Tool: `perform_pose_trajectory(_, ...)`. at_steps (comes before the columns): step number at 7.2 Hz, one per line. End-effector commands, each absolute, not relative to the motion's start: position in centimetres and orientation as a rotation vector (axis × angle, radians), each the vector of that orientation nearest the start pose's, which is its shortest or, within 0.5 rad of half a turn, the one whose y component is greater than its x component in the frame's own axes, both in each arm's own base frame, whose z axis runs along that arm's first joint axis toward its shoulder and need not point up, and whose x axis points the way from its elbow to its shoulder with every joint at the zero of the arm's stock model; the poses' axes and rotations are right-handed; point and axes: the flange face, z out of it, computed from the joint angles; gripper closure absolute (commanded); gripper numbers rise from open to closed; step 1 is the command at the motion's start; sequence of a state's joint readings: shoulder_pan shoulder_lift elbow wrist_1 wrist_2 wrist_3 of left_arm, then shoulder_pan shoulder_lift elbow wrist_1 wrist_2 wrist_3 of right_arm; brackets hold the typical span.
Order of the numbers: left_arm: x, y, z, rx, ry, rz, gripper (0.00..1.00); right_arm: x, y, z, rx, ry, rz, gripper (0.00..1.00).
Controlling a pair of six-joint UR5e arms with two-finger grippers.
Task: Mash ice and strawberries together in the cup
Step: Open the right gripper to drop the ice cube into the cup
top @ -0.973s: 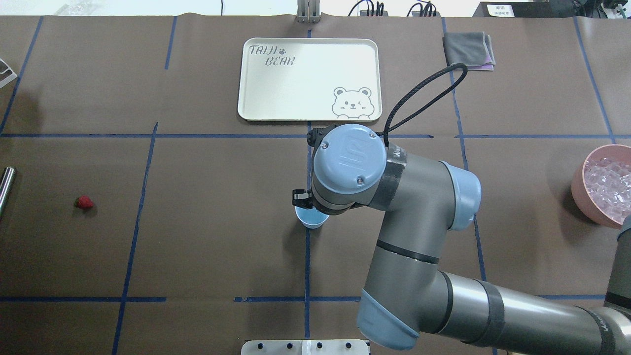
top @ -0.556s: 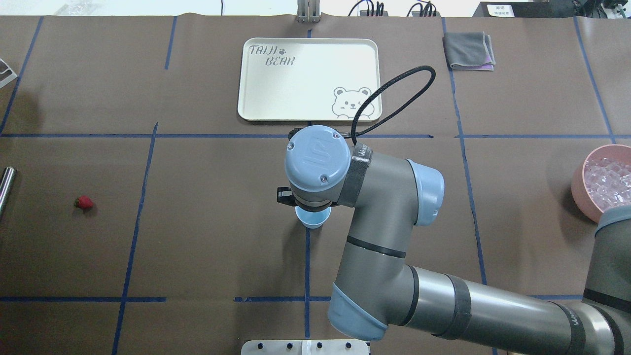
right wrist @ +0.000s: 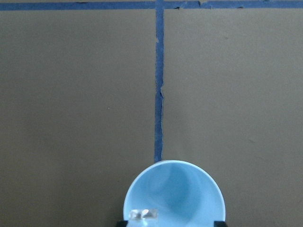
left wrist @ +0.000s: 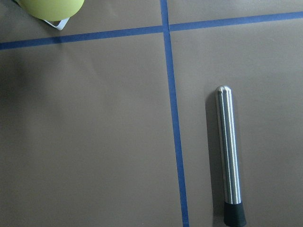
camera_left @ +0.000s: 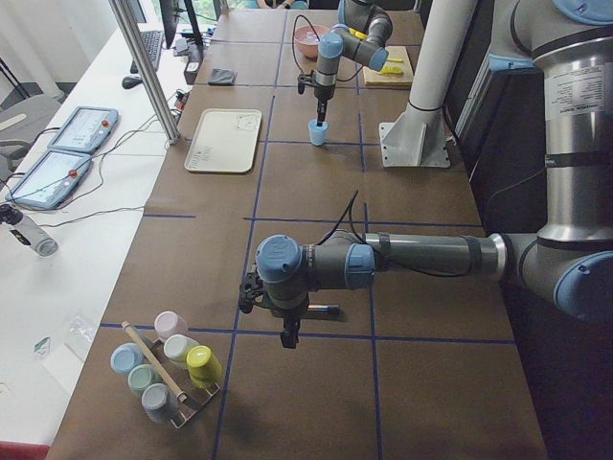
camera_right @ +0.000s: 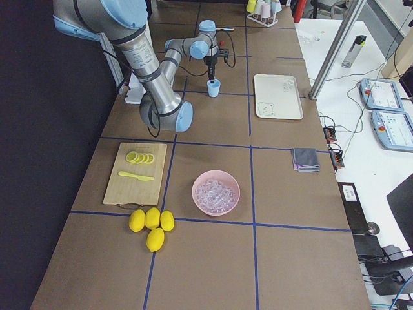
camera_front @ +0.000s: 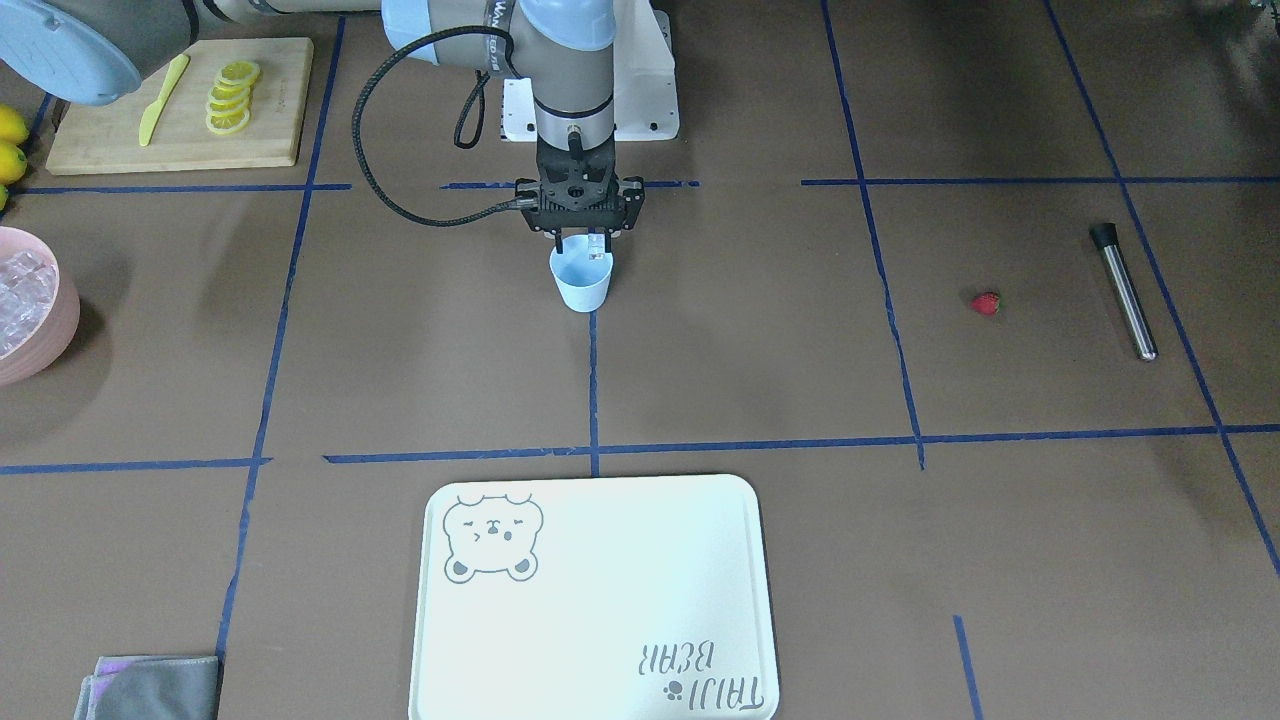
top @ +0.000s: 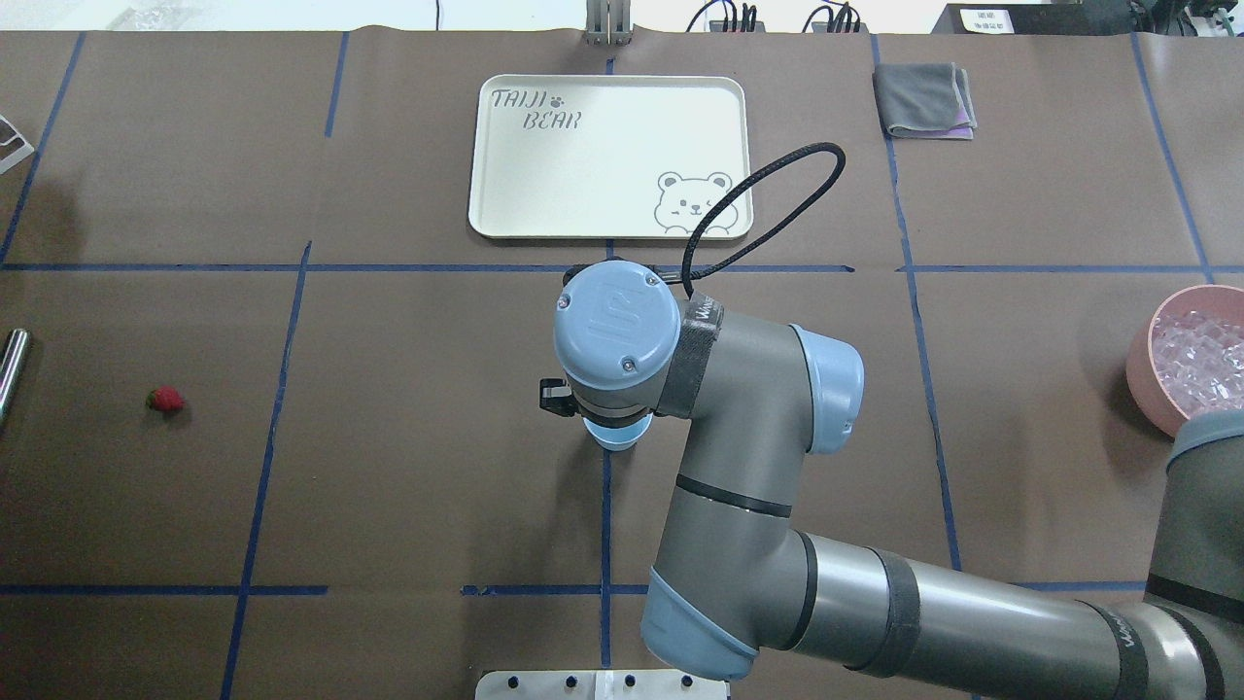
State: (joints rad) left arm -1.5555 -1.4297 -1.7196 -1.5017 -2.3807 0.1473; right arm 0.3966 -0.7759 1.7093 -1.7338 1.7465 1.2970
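The right gripper [camera_front: 583,243] hangs over the light blue cup [camera_front: 581,285] at upper centre, its fingers apart. One ice cube [right wrist: 144,214] shows inside the rim's lower left in the right wrist view. The strawberry [camera_front: 986,303] lies alone, far right. Whether the left gripper [camera_left: 287,333] is apart or together, I cannot tell.

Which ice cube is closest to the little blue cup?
The lone ice cube inside the right claw, right at the blue cup mouth. All the other cubes lie heaped in the pink bowl, well off to one side.
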Motion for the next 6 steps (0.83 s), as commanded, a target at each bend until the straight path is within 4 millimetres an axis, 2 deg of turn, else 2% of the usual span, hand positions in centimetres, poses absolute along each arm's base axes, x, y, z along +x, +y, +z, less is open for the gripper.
perform_pose_trajectory(1, -5.4, -42.9, 65.4, -0.001, 0.814, 0.130, 0.00, -58.0, -36.8, 14.7, 0.094, -0.780, 0.047, 0.01)
perform_pose_trajectory(4, -5.4, -42.9, 65.4, -0.001, 0.814, 0.130, 0.00, -57.3, -37.6, 14.8, 0.098, -0.781, 0.050, 0.01)
perform_pose_trajectory(5, -5.4, -42.9, 65.5, -0.004, 0.814, 0.131, 0.00, -56.6, -38.5, 14.7, 0.101, -0.785, 0.058, 0.01)
perform_pose_trajectory(6, -5.4, -42.9, 65.5, -0.005, 0.814, 0.130, 0.00, -55.1, -39.9, 15.9, 0.073, -0.782, 0.063, 0.01)
